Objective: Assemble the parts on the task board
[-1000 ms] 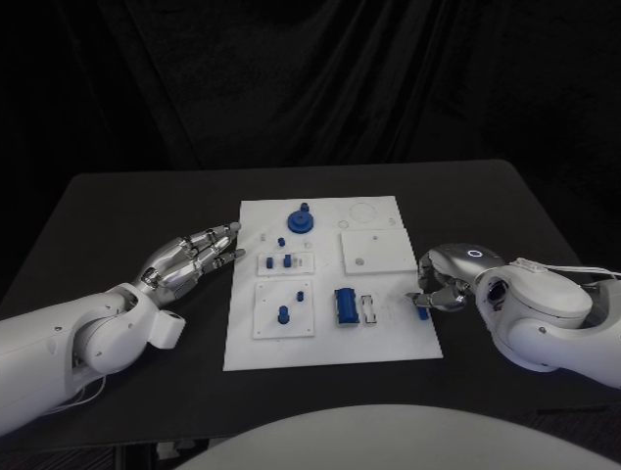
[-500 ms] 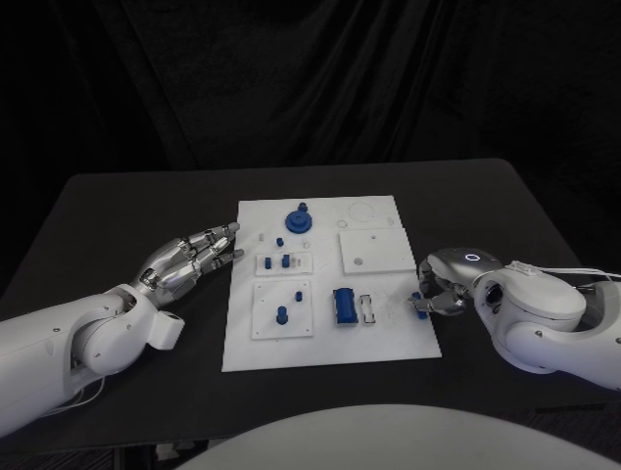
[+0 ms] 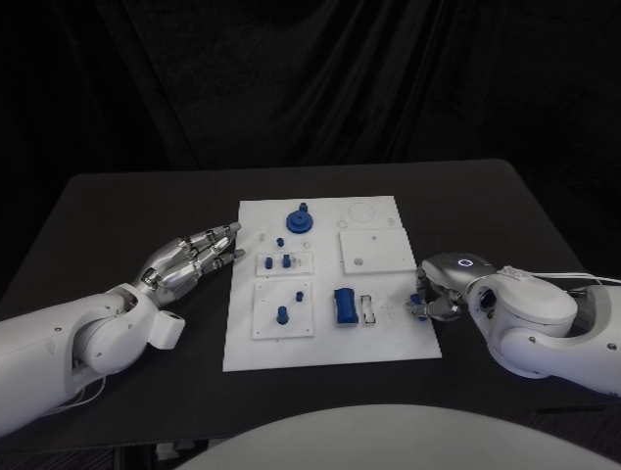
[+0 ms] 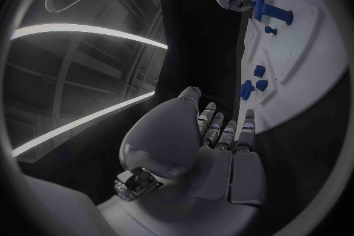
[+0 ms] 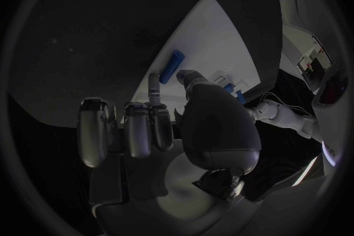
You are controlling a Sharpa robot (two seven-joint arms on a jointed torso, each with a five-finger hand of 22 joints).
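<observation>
Right hand at the board's edge, working a small blue peg.

Far left: left hand (image 3: 195, 258) hovering over the black table (image 3: 113, 206) just beside the white board (image 3: 325, 348), fingers apart, grasping nothing. On the board, moving right: blue knob (image 3: 300, 220) near the far edge, small blue pieces (image 3: 280, 262) in the middle pockets, a long blue block (image 3: 345, 305) nearer the front. At the right edge: right hand (image 3: 438, 294), fingers curled around a blue peg (image 5: 173, 66) that lies against the board's rim; cannot tell for certain whether gripped or merely touched, fingertips hiding the contact. Best handled slowly: pinch near the peg's middle, keep it level, lift clear of the rim before carrying it toward an open socket. Worth keeping the left hand parked off the board.
</observation>
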